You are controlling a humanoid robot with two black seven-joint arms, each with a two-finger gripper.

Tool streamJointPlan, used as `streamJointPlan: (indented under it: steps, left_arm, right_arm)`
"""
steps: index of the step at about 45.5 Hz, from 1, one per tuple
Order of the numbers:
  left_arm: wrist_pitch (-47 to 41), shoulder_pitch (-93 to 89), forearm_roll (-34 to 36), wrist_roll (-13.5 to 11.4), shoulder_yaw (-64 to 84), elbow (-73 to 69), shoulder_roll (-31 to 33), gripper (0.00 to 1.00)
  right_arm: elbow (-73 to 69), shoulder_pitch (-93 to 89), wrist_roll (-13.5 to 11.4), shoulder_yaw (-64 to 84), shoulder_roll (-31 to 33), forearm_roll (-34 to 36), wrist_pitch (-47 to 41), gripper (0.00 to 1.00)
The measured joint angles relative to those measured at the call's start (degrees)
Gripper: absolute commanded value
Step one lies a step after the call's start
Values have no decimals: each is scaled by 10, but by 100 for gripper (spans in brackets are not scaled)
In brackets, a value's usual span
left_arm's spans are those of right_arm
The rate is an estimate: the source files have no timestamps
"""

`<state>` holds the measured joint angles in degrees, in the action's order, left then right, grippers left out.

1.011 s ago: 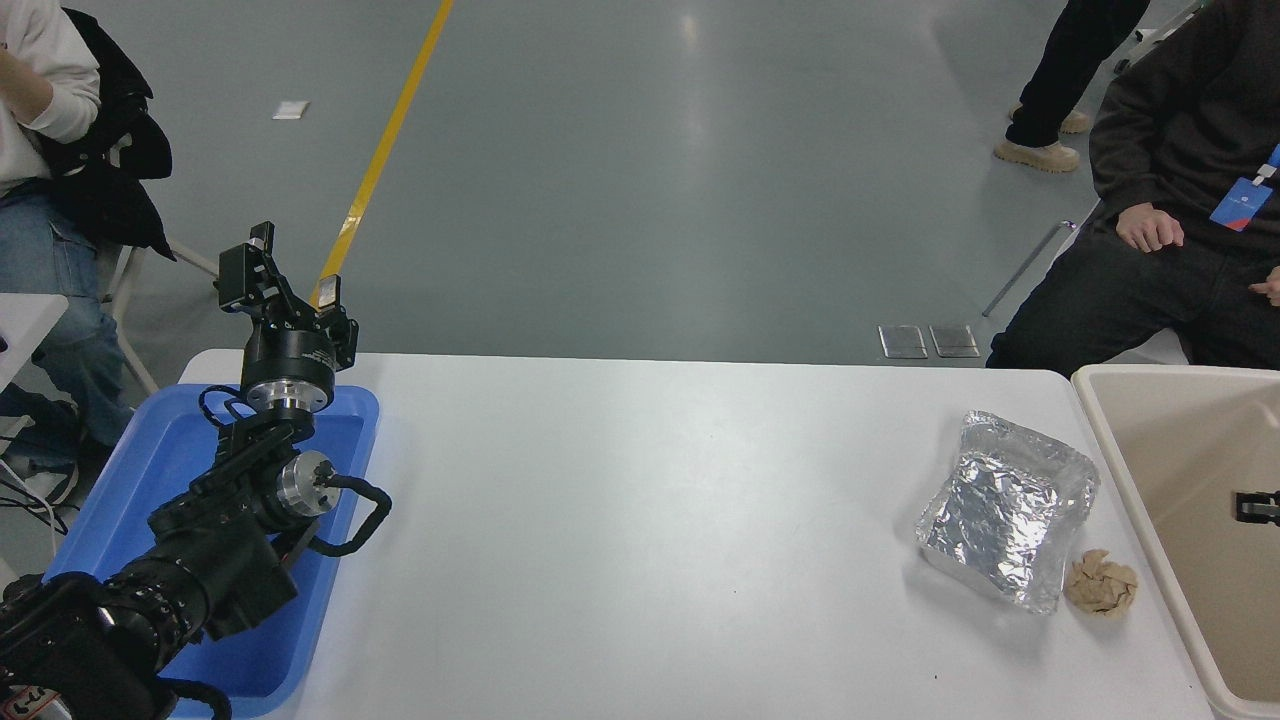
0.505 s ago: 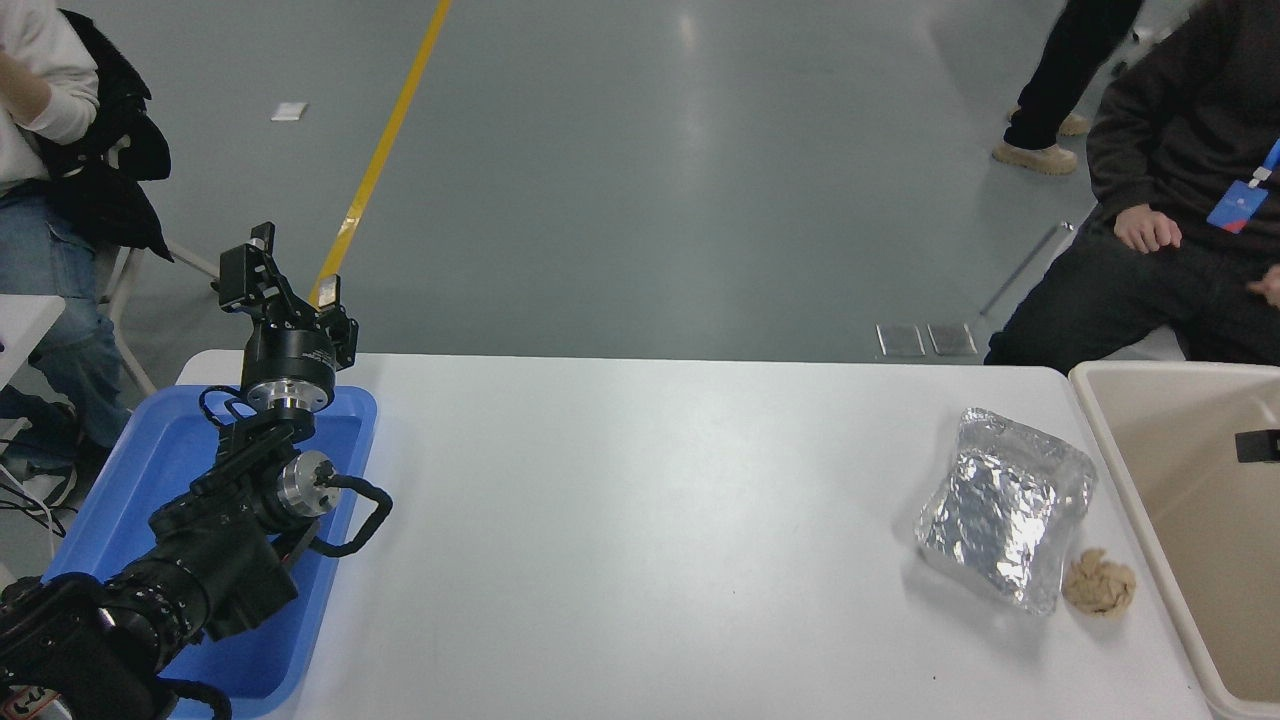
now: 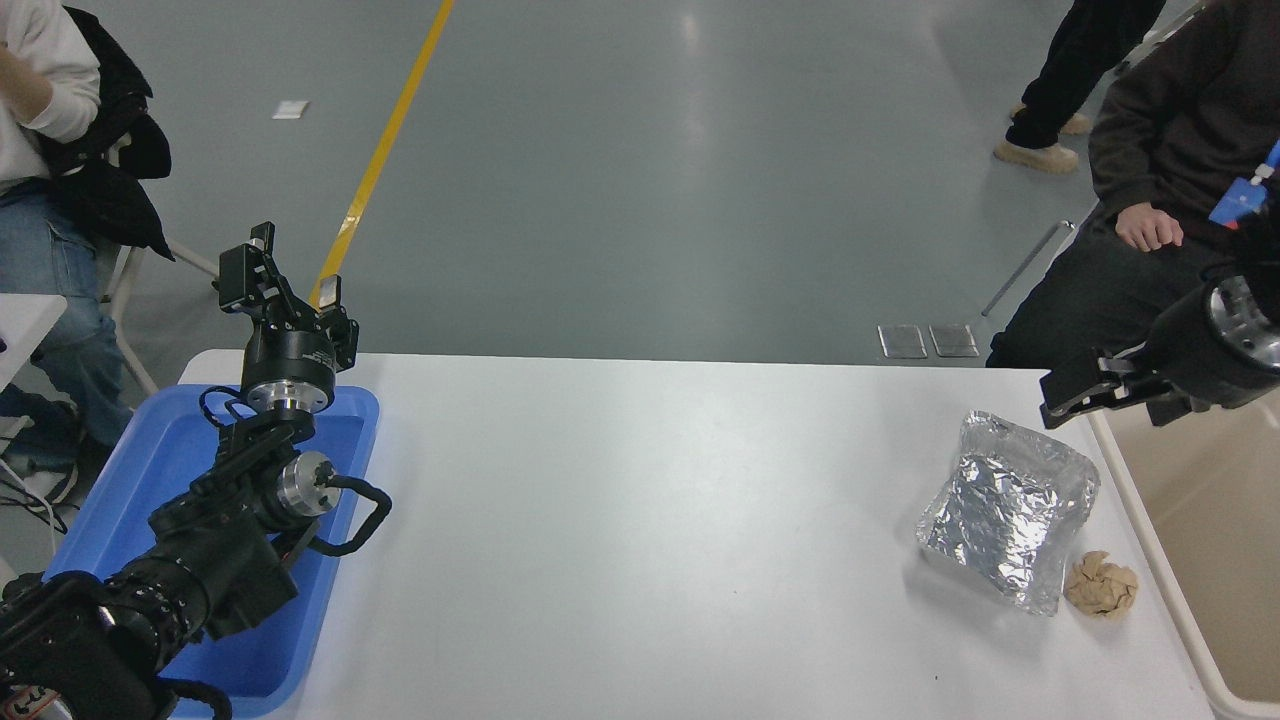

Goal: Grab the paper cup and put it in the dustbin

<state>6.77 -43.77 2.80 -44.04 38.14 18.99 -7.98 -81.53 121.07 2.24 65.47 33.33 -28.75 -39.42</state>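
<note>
Nearest to you, the left arm is parked over the tray (image 3: 100, 520), its gripper (image 3: 283, 288) raised with fingers apart, far to the left of everything that matters. Just below and left of the right gripper (image 3: 1075, 395) you see the foil (image 3: 1005, 510) and a paper ball (image 3: 1100, 587), and the bin (image 3: 1190, 540) lies right under it, so the right arm is the nearer one. You find no cup anywhere on the table, and whether this gripper is open I cannot tell.

Bright, even overhead light; glare streaks the floor (image 3: 690, 60), soft shadows, perhaps slight edge blur.
</note>
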Motion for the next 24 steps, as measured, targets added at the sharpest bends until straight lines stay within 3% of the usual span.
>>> streamJointPlan:
  steps: [11, 24]
  left_arm:
    - [0, 0, 0, 0, -1, 0, 0, 100]
    - [0, 0, -1, -1, -1, 0, 0, 100]
  right_arm:
    - [-31, 45, 0, 5, -73, 76, -39, 100]
    - [-40, 67, 0, -1, -115, 122, -52, 100]
